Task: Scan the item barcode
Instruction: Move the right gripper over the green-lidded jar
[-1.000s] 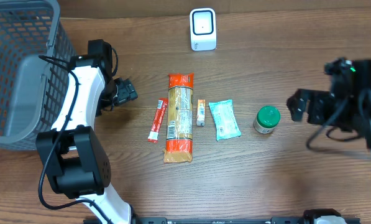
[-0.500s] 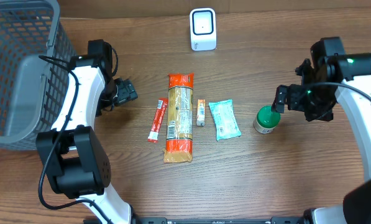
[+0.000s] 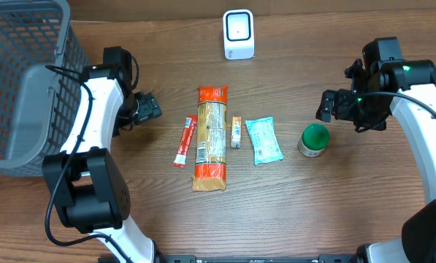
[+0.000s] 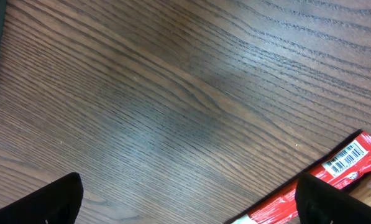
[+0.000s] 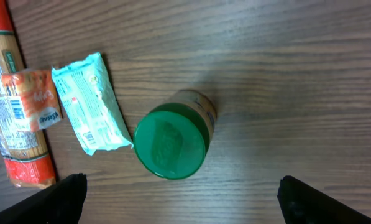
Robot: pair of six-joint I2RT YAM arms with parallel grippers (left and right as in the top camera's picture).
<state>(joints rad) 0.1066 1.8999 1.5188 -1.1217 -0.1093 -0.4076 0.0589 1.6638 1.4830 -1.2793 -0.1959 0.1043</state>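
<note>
Green-lidded jar [image 3: 314, 139] just beside right tool [image 3: 327, 108], untouched.

Wooden table [image 3: 334, 212] with scanner [image 3: 239, 33], pasta pack [image 3: 211, 139], red sachet [image 3: 185, 141], teal pouch [image 3: 264, 140], green-lidded jar [image 3: 314, 139]

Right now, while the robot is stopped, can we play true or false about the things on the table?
1. The jar has a green lid. True.
2. The right gripper is squeezing the jar. False: it is open and near the jar, gripping nothing.
3. The teal packet lies between the jar and the small orange packet. True.
4. The white scanner sits inside the basket. False: it stands on the table, beyond the pasta pack; the basket is off at the left edge.
5. The left gripper is open and holds nothing. True.
</note>
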